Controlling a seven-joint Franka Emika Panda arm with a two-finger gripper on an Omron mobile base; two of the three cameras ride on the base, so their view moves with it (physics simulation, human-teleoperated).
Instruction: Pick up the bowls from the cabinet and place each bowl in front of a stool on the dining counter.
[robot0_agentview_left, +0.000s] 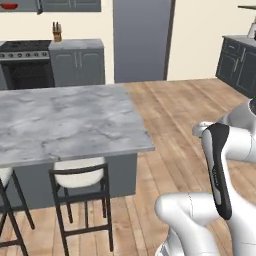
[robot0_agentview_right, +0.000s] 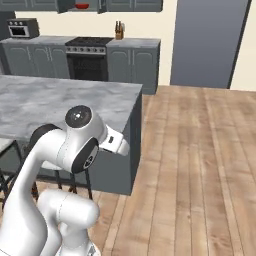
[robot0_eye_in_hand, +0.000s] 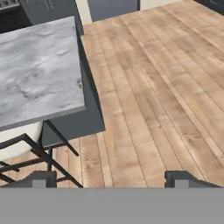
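Hand (robot0_eye_in_hand: 109, 178) wide open, empty. Red bowl (robot0_agentview_right: 82, 6), probably, sits at 11 o'clock in cabinet (robot0_agentview_right: 65, 5); drive there next.

Red bowl (robot0_agentview_left: 9, 6) cut by the frame's top edge; bench (robot0_agentview_left: 65, 120) runs off left; stool (robot0_agentview_left: 80, 185) seat half hidden beneath it

We count two stools (robot0_agentview_left: 79, 172) tucked at the near edge of one marble worktop (robot0_agentview_left: 65, 122), the second stool (robot0_agentview_left: 4, 176) cut off at the frame's left edge. Up in the open wall cabinet (robot0_agentview_right: 67, 5) we see one red bowl (robot0_agentview_right: 82, 6). Along the back wall: one stove (robot0_agentview_right: 87, 47), one knife block (robot0_agentview_right: 119, 31), one microwave (robot0_agentview_right: 21, 28). One tall grey door (robot0_agentview_right: 207, 42). One hand (robot0_eye_in_hand: 111, 178), two dark fingertips (robot0_eye_in_hand: 39, 178).
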